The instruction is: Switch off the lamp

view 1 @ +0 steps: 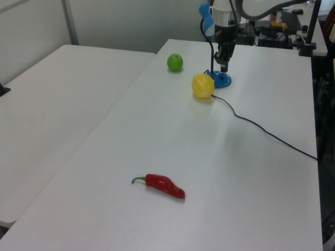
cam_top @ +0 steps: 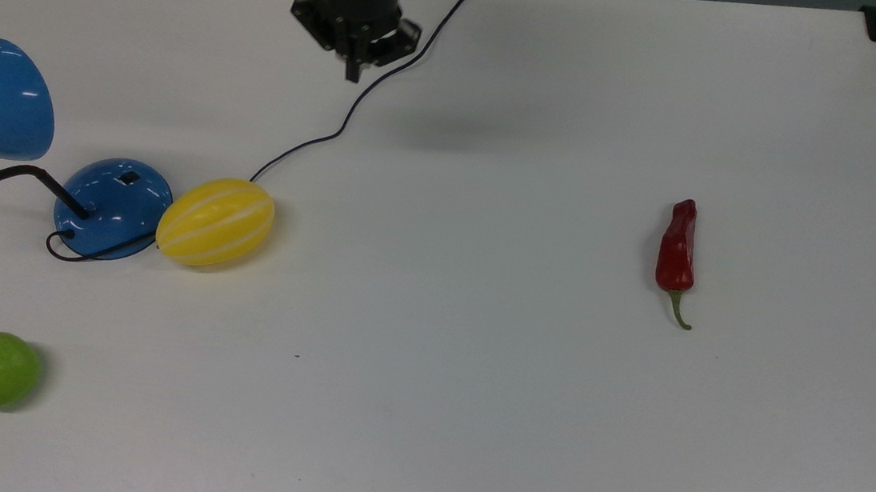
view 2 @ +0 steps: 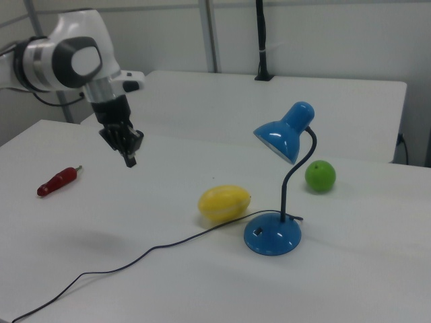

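At the top view's left edge of the counter (cam_top: 470, 410) stands the lamp (view 2: 276, 232), its dome base touching a yellow melon (cam_top: 216, 221). Glossy and likely light, it could skid under a sideways shove, so the small black switch (cam_top: 128, 178) on the dome wants a straight downward press. Its neck rises upright, then curves; the shade tilts down toward the right view's left. High above the cord (cam_top: 320, 138), well apart from the lamp, the tool (cam_top: 354, 69) hangs clenched, grasping nothing.

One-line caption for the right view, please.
Gripper shut, raised above the table, apart from the blue lamp, melon, apple and chili.
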You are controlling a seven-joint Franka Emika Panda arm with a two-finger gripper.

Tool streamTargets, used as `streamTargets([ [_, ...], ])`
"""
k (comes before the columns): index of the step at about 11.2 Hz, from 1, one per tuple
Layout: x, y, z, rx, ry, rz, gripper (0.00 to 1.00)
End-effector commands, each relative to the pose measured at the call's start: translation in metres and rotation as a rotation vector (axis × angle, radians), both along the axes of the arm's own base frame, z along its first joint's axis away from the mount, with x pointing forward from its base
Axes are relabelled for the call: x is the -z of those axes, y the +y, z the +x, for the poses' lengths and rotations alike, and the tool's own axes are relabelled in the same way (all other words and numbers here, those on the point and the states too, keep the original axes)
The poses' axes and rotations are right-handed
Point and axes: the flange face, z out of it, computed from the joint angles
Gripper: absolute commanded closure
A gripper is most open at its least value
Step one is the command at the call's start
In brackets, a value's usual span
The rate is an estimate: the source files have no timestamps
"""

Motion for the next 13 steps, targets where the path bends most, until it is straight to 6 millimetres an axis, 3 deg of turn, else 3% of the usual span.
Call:
streamTargets([
  [1,-0.040,0.019,-0.019,-0.157,0.065,0.001,1.00],
  [5,-0.085,-0.006,-0.038,-0.129,0.052,0.047,1.00],
  [6,-0.092,-0.010,-0.038,-0.116,0.041,0.067,0.89],
  [8,-0.102,-0.026,-0.037,-0.095,0.020,0.088,0.19],
  [9,-0.106,-0.026,-0.037,-0.103,0.014,0.079,0.00],
  [13,-0.110,-0.029,-0.037,-0.100,0.006,0.077,0.00],
])
